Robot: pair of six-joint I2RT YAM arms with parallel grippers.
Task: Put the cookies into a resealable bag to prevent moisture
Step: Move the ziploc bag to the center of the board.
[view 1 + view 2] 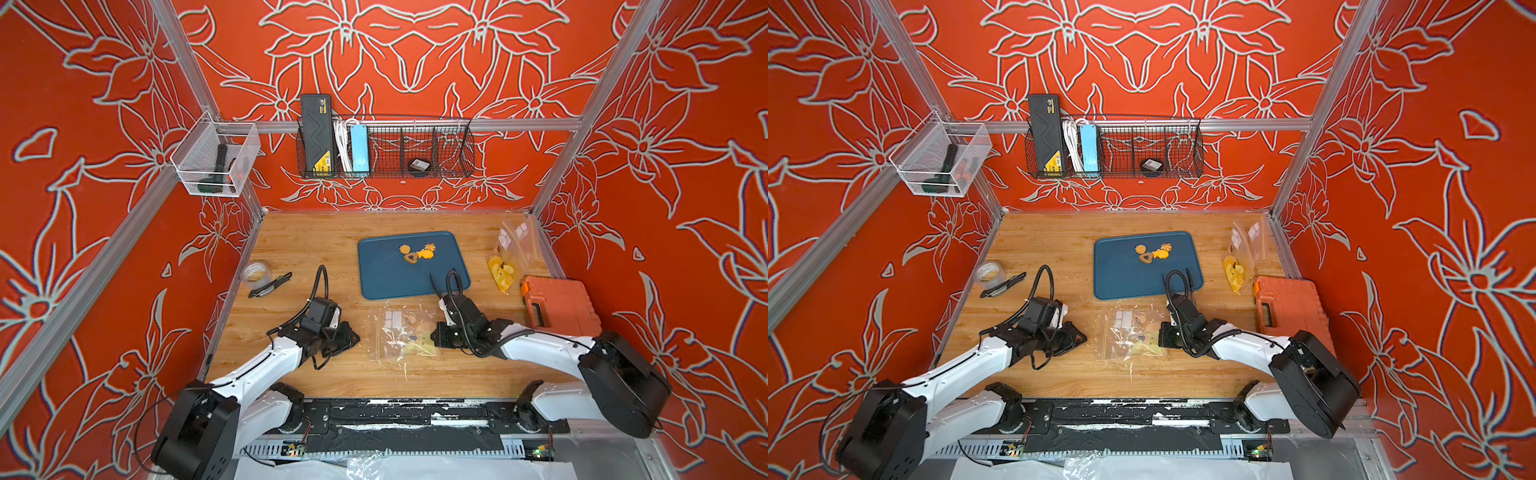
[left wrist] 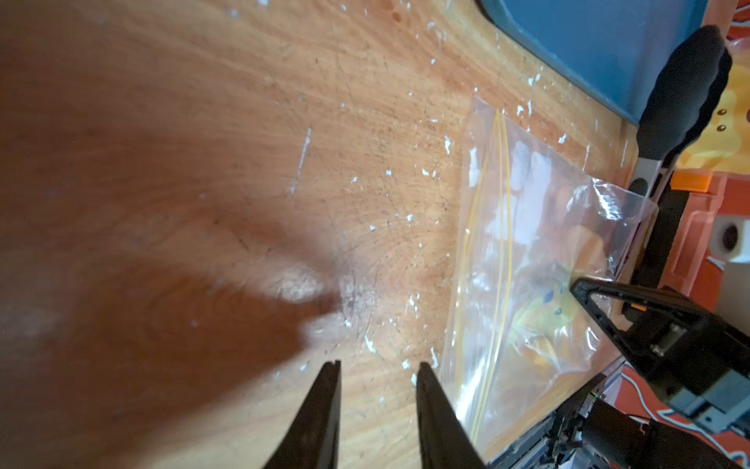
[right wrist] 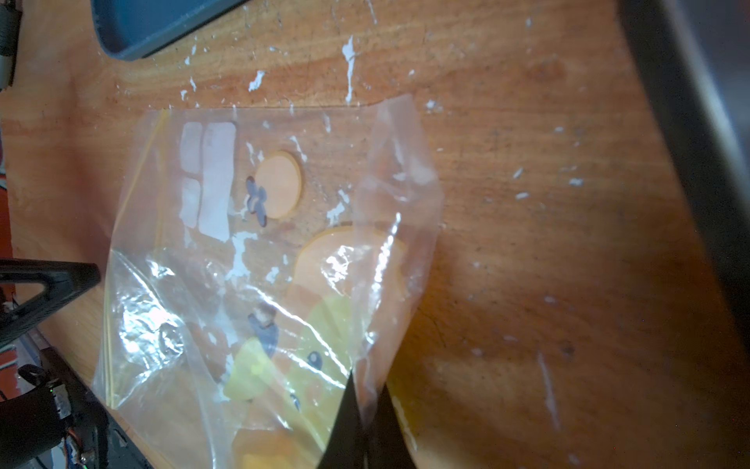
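On the far half of a blue tray (image 1: 386, 278), in both top views, a tight cluster of four cookies (image 1: 417, 253) (image 1: 1153, 252), yellow-orange and brown, touching or nearly touching one another. Just in front of the tray, on the wooden table (image 1: 299, 249), a clear bag (image 1: 399, 336) with yellow and orange cartoon prints, lying mostly flat between the two claws, its yellow zip lines on the side toward the left arm. Cannot tell whether any cookie sits inside it among the prints. Right claw (image 3: 362, 400) pressed together on a raised fold of the bag's film at the edge nearest the right arm, the film drawn up into a crease from the fingertips. Left claw (image 2: 377, 365) apart by a narrow gap, nothing between the fingers, low over bare wood just beside the zip edge of the bag. Near the right back corner of the table, a second bag (image 1: 513, 253) with a yellow print, well apart from the tray. Just in front of that, along the right edge, an orange case (image 1: 557, 305). By the left edge, a tape roll (image 1: 255, 272) and, just beside it, a black pen-shaped tool (image 1: 270, 285).
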